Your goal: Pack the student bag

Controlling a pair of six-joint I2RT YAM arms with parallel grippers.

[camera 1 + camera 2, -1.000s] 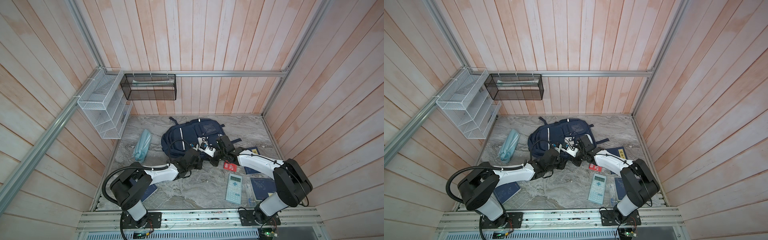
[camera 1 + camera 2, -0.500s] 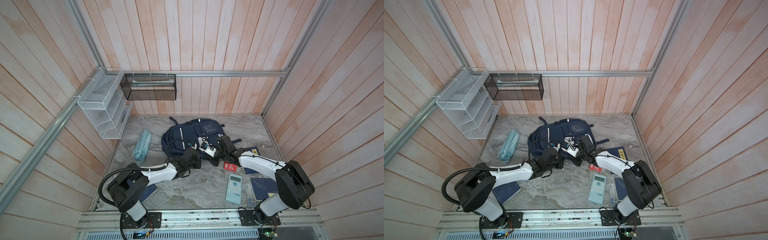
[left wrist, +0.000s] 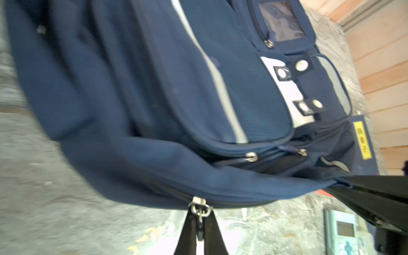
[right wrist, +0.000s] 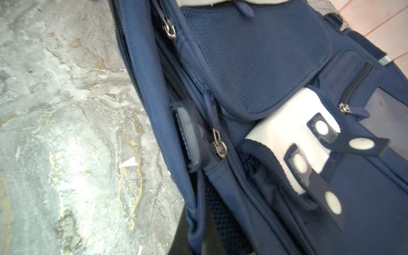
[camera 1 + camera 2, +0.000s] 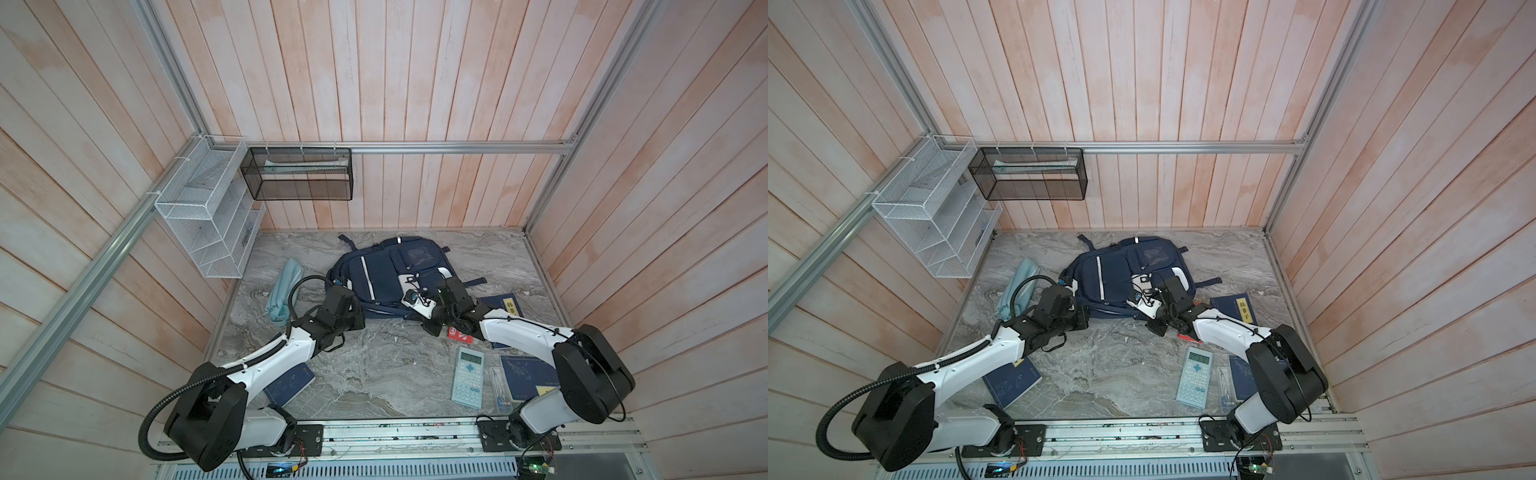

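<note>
The student bag, a navy backpack with white stripes and a white flap, lies flat at the middle back of the marble table. My left gripper sits at the bag's near edge. In the left wrist view the left gripper is shut on the metal zipper pull of the long main zipper. My right gripper is at the bag's near right corner. In the right wrist view the right gripper is shut on a fold of navy bag fabric.
A light blue calculator, a red card, a clear case and two blue books lie right of the bag. Another blue book and a pale blue pouch lie left. Wire racks hang on the walls.
My left gripper has closed onto the zipper pull at the bag's near edge. The right gripper has kept its hold on the bag's corner and barely moved.
</note>
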